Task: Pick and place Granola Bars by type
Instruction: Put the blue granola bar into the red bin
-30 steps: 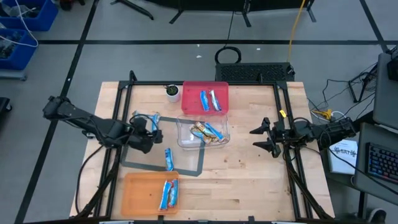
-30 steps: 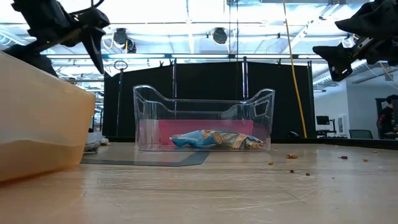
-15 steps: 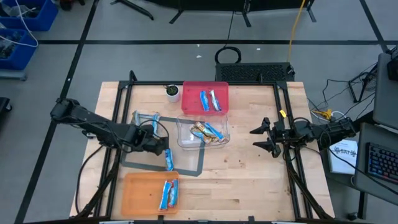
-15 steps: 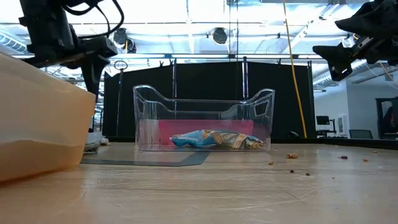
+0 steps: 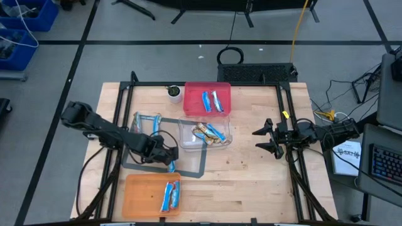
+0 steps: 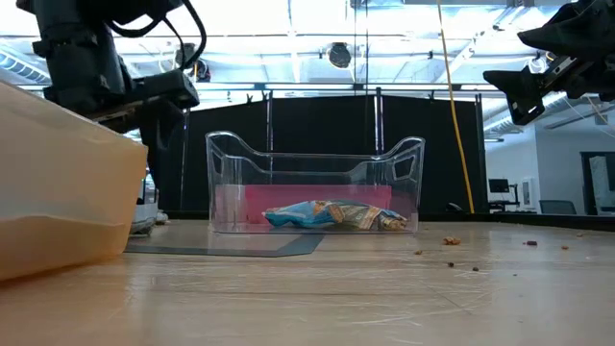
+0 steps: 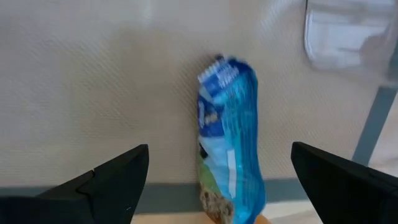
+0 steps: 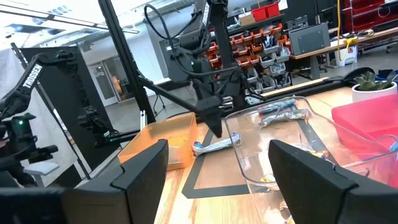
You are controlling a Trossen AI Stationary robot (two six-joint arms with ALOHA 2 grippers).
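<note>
A blue granola bar [image 7: 229,140] lies flat on the grey mat [image 5: 191,164], its far end hidden under my left gripper in the high view [image 5: 171,167]. My left gripper [image 7: 219,149] hangs open over it, pointing steeply down, one finger on each side and clear of the wrapper. Three more blue bars [image 5: 146,119] lie at the mat's far left corner. Other bars lie in the red bin [image 5: 191,107], the clear bin [image 5: 186,139] and the orange bin [image 5: 141,191]. My right gripper [image 5: 259,139] waits open and level at the table's right.
A small white cup [image 5: 174,93] stands left of the red bin. The clear bin stands just right of my left gripper, the orange bin just near of it. A black frame [image 5: 282,107] rims the table. Crumbs [image 6: 450,265] dot the wood at the right.
My left gripper has gone toward the table's near edge and a little to the right, sinking toward the blue bar on the mat and tipping to point more steeply down. It has stayed open. The bar has not moved.
</note>
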